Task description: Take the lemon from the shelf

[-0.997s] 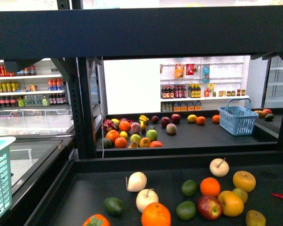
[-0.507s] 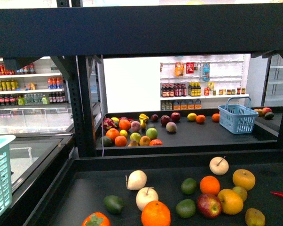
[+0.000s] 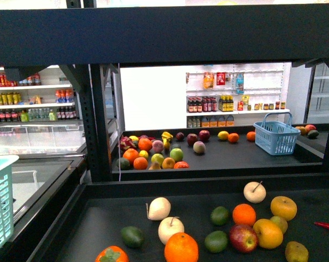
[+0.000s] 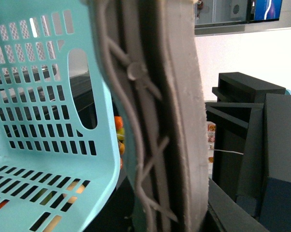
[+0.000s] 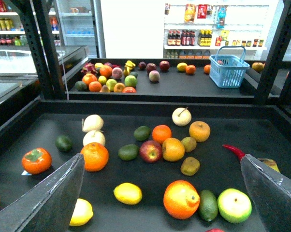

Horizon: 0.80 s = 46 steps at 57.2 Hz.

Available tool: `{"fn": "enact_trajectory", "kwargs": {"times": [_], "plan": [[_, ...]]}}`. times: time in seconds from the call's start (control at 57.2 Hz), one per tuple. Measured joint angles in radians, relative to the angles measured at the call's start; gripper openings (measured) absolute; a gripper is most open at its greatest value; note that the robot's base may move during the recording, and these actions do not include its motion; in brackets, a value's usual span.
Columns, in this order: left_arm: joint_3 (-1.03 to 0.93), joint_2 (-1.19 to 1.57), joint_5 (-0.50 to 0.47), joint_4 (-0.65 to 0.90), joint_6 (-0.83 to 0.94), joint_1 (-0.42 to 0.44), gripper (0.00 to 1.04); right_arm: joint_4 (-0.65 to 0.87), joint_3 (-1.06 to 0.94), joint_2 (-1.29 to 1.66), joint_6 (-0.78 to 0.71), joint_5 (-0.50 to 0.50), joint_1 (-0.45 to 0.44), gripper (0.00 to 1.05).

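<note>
A bright-yellow oval lemon (image 5: 128,193) lies on the shelf's near black tray (image 5: 218,123), low between the fingers of my right gripper (image 5: 162,203). That gripper is open and hangs above the fruit with nothing in it. A second lemon (image 5: 81,211) is half hidden behind one grey finger (image 5: 53,198). The shelf (image 3: 208,33) is a dark metal rack with thick front lips. My left gripper (image 4: 150,145) is shut on the rim of a teal basket (image 4: 44,121). The same basket (image 3: 0,202) shows at the front view's left edge.
Around the lemon lie an orange (image 5: 94,156), a large orange-yellow fruit (image 5: 181,199), an avocado (image 5: 208,205), a green apple (image 5: 234,205), a persimmon (image 5: 36,160) and a red chili (image 5: 234,151). A blue basket (image 3: 276,137) stands on the back tray. Black uprights (image 3: 96,125) flank the tiers.
The teal basket at the front view's left edge has stayed in about the same place. The fruit on the trays has not moved.
</note>
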Motion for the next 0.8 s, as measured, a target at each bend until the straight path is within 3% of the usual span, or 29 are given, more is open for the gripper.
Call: {"fn": "enact_trajectory", "kwargs": {"times": [0.245, 0.42, 0.804], "plan": [[-0.015, -0.012, 0.019, 0.0, 0.046, -0.01, 0.16, 0.0, 0.0, 0.0, 0.0, 0.0, 0.0, 0.97], [-0.046, -0.061, 0.09, -0.004, 0.15, -0.058, 0.15, 0.0, 0.0, 0.0, 0.0, 0.0, 0.0, 0.97], [-0.062, -0.233, 0.308, -0.076, 0.356, -0.314, 0.08, 0.0, 0.0, 0.0, 0.0, 0.0, 0.0, 0.97]]}}
